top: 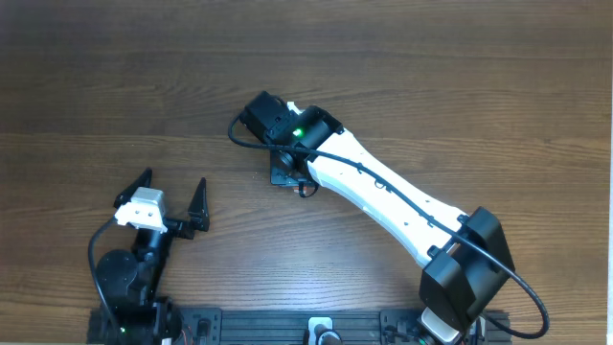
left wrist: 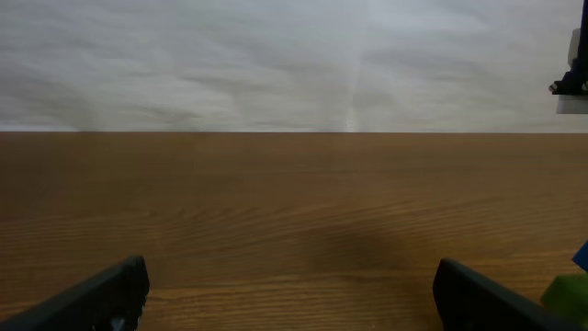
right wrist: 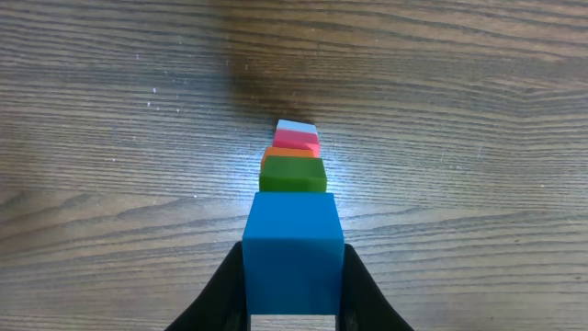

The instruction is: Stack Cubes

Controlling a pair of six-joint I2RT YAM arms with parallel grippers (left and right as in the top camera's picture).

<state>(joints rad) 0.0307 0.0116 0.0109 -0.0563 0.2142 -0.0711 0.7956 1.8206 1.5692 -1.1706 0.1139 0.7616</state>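
No legible text, labels or numbers anywhere.

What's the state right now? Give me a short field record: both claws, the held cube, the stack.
right claw: shut on blue cube
blue cube position: above the stack, in line with it; contact with it cannot be told
stack order, top down: green cube, orange cube, red cube, pale cube
left claw: open, holding nothing, apart from the stack
surface: wooden table
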